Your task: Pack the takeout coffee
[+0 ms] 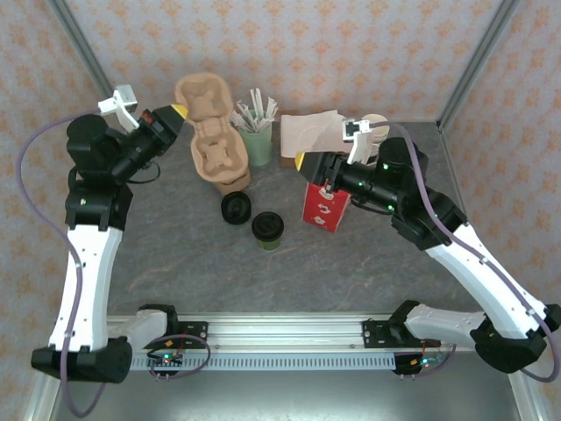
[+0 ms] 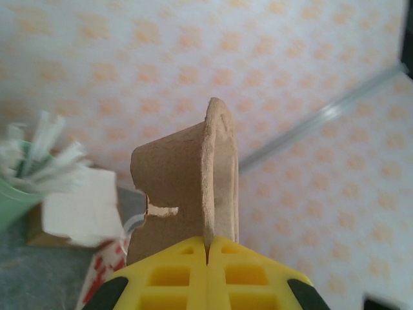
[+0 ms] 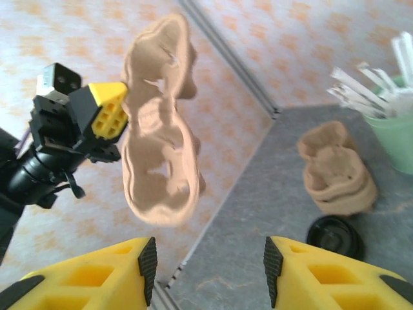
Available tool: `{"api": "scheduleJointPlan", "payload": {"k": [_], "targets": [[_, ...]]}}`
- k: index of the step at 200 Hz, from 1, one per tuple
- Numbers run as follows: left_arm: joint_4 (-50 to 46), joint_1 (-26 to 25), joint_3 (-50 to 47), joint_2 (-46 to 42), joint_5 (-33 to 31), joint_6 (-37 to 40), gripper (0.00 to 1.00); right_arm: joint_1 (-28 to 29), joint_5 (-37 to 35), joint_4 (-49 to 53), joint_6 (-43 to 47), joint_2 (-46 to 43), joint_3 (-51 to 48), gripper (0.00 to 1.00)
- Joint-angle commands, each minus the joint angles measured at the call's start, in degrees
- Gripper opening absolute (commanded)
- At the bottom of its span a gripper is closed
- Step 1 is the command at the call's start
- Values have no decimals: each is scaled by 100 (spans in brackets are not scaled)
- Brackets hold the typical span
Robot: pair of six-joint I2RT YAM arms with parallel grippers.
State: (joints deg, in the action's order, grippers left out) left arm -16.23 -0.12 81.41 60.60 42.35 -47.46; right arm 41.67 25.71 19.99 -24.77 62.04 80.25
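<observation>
Near the middle of the worktop (image 1: 175, 254), the takeout coffee (image 1: 267, 228) stands upright with its black lid on, apart from both arms. A loose black lid (image 1: 236, 209) lies just beside it, toward the far left, and a red box (image 1: 326, 207) stands to its right.

At the far left, the left gripper (image 1: 175, 116) is raised off the surface with its yellow fingers pressed together on the edge of a pulp cup carrier (image 1: 202, 95). The left wrist view shows that carrier (image 2: 187, 194) edge-on, its thin rim pinched between the two fingertips. From the right wrist view, the carrier (image 3: 161, 123) hangs in the air in front of the patterned wall, held at its side by the left gripper (image 3: 110, 111).

A stack of more pulp carriers (image 1: 221, 162) rests on the worktop below and beside the lifted one; the right wrist view shows this stack (image 3: 337, 171) with the loose lid (image 3: 334, 237) close in front of it. A green cup of white sticks (image 1: 257, 140) stands behind the stack, and brown paper items (image 1: 311, 132) lie further right.

The right gripper (image 1: 307, 165) hovers by the upper edge of the red box, pointing toward the left arm. Its fingers are spread wide apart with nothing between them, as the right wrist view (image 3: 208, 271) shows.
</observation>
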Motion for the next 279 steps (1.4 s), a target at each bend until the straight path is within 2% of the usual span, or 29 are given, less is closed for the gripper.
{"api": "scheduleJointPlan", "payload": {"k": [1,20,59,120,172,184,200,217,235,251,272,279], "targets": [[-349,-440,225,-215,662,477,0,-19,1126,-666,254,-8,-221,52],[-119,-618,156,-404,768,240,0,-10,1774,-1103,119,-17,-391,54],[312,-888,-131,-669,711,-121,0,164,2364,-1446,154,-23,-627,56],[547,-1095,-351,-771,547,-304,0,503,2390,-1363,404,137,-554,56],[570,-1245,-397,-778,446,-294,0,587,2333,-1287,445,238,-478,50],[567,-1276,-398,-778,415,-280,0,588,2354,-1292,444,247,-458,45],[551,-1297,-406,-778,406,-272,0,597,2403,-1304,459,239,-440,34],[469,-1298,-398,-778,380,-196,0,597,2415,-1255,502,213,-432,0],[280,-1302,-351,-786,336,-48,0,597,2277,-1030,583,153,-402,0],[-43,-1307,-273,-812,192,247,16,597,1984,-673,701,56,-339,0],[-800,-1315,30,-822,-124,955,54,597,1424,11,915,-109,-191,0],[-1018,-1335,142,-822,-193,1213,63,597,1234,232,964,-166,-140,0]]}}
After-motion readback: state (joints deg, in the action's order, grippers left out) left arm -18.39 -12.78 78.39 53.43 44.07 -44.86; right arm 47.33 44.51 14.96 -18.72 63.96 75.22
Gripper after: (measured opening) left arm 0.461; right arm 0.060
